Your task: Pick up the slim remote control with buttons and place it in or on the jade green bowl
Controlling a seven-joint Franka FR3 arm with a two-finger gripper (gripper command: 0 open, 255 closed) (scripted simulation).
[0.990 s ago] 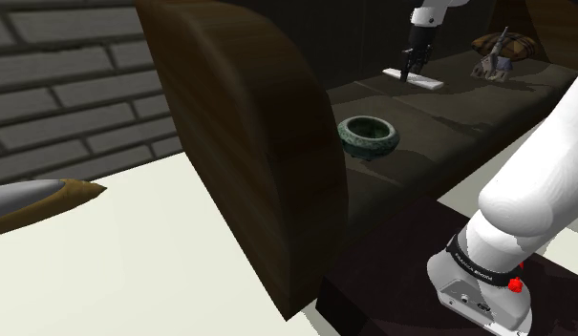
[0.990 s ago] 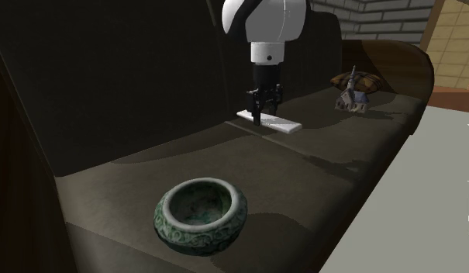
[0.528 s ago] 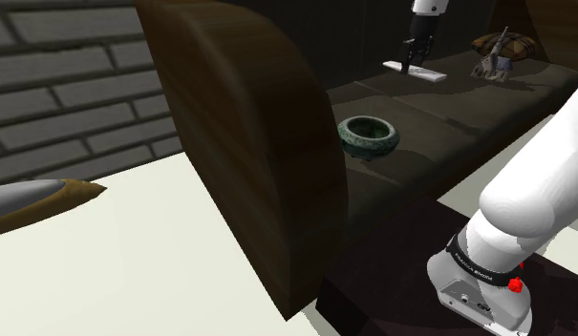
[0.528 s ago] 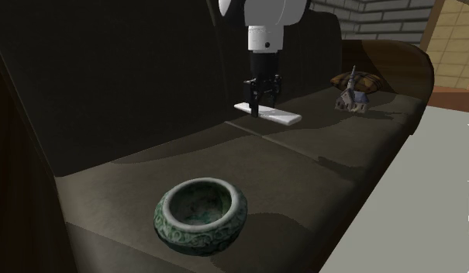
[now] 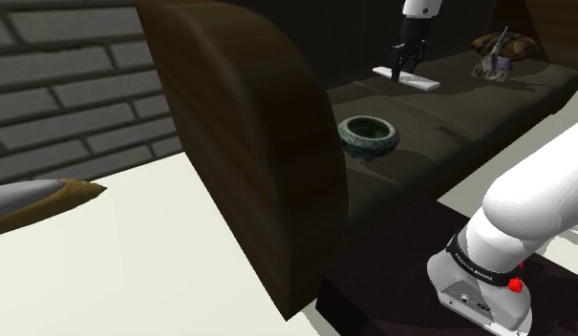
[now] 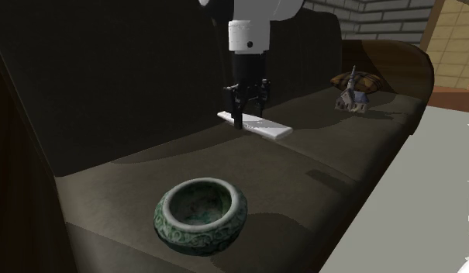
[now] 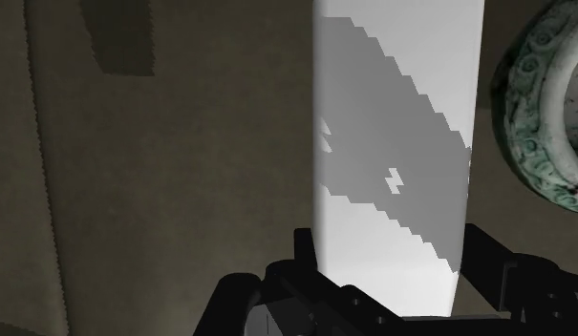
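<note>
Here I have the gripper [image 6: 239,117] clamped on one end of the white remote [image 6: 267,129], apparently lifted off the sofa [image 6: 318,159]; the bowl [image 6: 198,239] sits well apart.

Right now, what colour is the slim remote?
The remote is plain white with grey shadow across it and no buttons drawn. It shows best in the wrist view.

Dark sofa [image 5: 449,119]: cushioned seat, tall back. A rounded brown wood-grain armrest [image 5: 248,143] closes its near end. A small brown-and-grey object [image 6: 352,89] (form unclear) rests on its far end. Grey brick wall [image 5: 57,95] and pale floor [image 5: 134,258] lie beside the sofa.
</note>
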